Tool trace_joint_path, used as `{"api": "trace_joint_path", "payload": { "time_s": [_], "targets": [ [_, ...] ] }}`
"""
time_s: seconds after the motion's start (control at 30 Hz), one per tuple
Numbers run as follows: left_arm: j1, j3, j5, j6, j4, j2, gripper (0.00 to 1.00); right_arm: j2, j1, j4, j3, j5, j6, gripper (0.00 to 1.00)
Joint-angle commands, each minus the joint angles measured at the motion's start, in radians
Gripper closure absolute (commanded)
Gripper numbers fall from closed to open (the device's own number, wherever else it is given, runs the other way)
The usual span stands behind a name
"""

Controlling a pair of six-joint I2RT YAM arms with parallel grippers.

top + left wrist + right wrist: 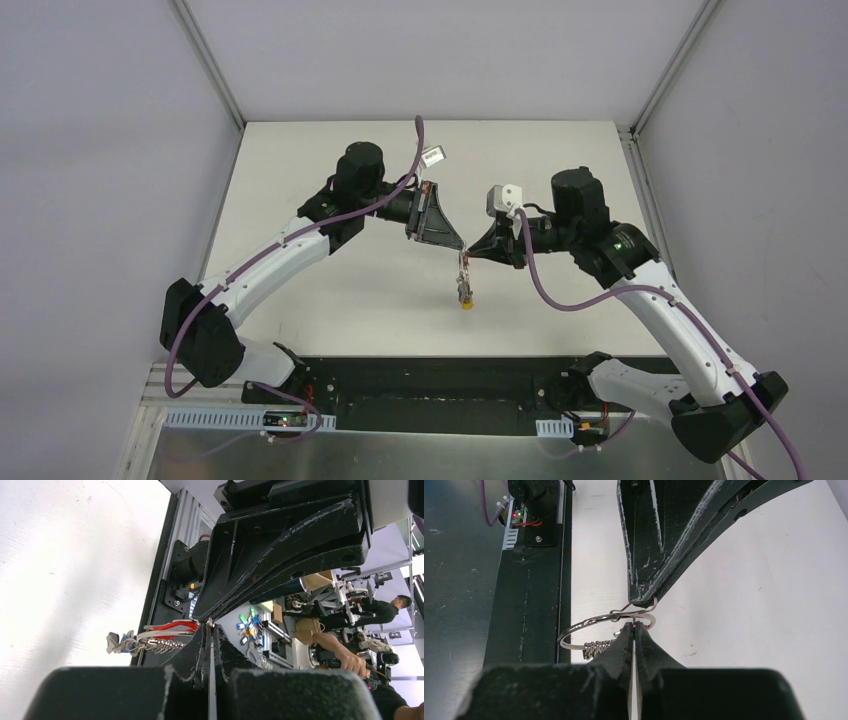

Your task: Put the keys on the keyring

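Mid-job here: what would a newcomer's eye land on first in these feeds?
The two arms meet tip to tip above mid-table: the left claw and the right claw, both shut, pinch the thin silver keyring between them. A bunch of silver keys with a yellow tag dangles beneath the tips. The left wrist view also shows a red tag at the ring.

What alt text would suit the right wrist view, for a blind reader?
The right gripper, jaws shut, pinches a thin silver keyring over the white table. The left gripper enters from the top edge, its tip at a raised loop of wire on the ring. A bunch of keys sits on the ring.
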Motion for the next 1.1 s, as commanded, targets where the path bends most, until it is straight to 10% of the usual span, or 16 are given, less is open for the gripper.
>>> {"api": "trace_joint_path", "payload": {
  "time_s": [0.0,1.07],
  "targets": [
    [-0.001,-0.006,0.028,-0.014,0.06,-0.021,1.0,-0.015,0.004,0.038,0.001,-0.026,0.005,1.0],
    [-0.001,-0.005,0.017,0.01,0.029,-0.006,1.0,-0.022,-0.012,0.053,0.012,-0.047,0.038,1.0]
  ]
}}
